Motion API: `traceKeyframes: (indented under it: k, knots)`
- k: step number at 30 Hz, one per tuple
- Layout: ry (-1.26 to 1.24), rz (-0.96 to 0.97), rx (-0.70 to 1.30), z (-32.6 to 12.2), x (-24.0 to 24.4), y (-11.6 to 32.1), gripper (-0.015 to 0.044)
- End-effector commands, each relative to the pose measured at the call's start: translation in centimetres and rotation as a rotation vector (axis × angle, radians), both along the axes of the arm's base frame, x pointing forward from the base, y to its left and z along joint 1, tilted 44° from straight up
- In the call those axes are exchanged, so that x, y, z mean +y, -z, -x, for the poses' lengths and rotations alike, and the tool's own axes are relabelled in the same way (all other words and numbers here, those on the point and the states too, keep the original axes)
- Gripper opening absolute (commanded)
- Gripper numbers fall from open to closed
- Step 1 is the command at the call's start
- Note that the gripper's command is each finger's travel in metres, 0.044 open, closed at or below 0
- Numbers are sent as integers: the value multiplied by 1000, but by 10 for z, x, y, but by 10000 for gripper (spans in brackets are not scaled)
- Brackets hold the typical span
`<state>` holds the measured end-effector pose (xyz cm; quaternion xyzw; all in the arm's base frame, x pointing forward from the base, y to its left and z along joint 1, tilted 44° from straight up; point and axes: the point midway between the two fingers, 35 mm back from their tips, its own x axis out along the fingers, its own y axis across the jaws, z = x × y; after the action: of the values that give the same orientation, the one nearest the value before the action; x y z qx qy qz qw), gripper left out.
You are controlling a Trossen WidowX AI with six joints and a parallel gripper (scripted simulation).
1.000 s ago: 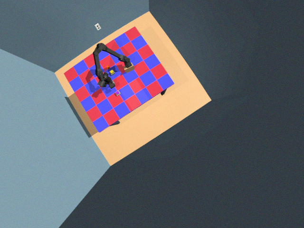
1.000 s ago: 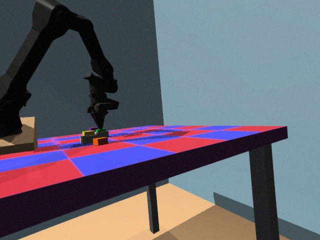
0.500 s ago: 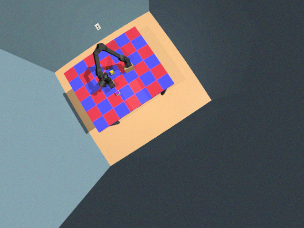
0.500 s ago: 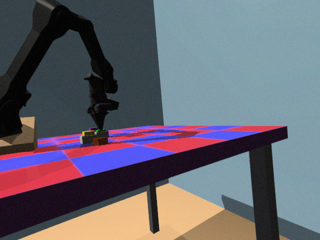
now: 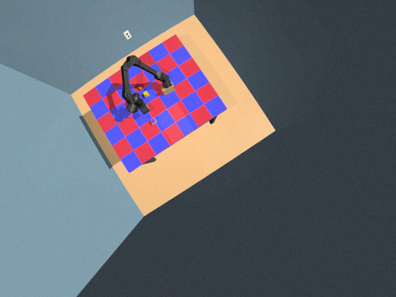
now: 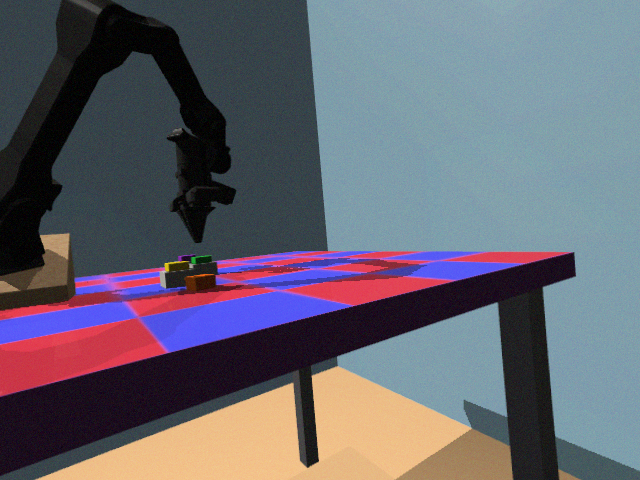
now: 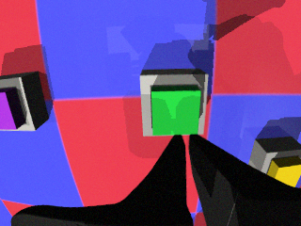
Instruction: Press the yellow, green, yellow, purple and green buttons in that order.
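Observation:
The green button [image 6: 201,259] [image 7: 176,113] sits in a grey housing with its cap raised. My gripper [image 6: 197,241] [image 7: 184,141] is shut and empty, its tips a little above the green button and not touching it. The yellow button [image 5: 146,93] [image 6: 176,266] [image 7: 285,173] stands beside it, cap raised, at the right edge of the wrist view. The purple button [image 5: 153,120] [image 6: 186,257] [image 7: 7,109] stands on the other side, at the left edge of the wrist view, cap raised. In the top view the arm hides the green button.
An orange block [image 5: 140,88] [image 6: 200,282] lies on the checkered table [image 5: 204,115] [image 6: 361,289] near the yellow button. The arm's wooden base block [image 5: 168,89] [image 6: 56,268] stands on the table beyond the yellow button.

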<state>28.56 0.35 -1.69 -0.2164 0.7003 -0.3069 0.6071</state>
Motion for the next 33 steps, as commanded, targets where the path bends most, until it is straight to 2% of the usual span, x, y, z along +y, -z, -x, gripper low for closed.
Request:
traceKeyframes:
  k: [1,9,19,26,33]
  knots:
    - [-7,-10,-22,-10,33,-33,20]
    - [-7,-10,-22,-7,35,-47,20]
    - [-7,-5,-16,66,-30,-120,20]
    - [-7,-6,-16,68,-32,-119,20]
    - [-7,-3,-17,77,-73,-77,20]
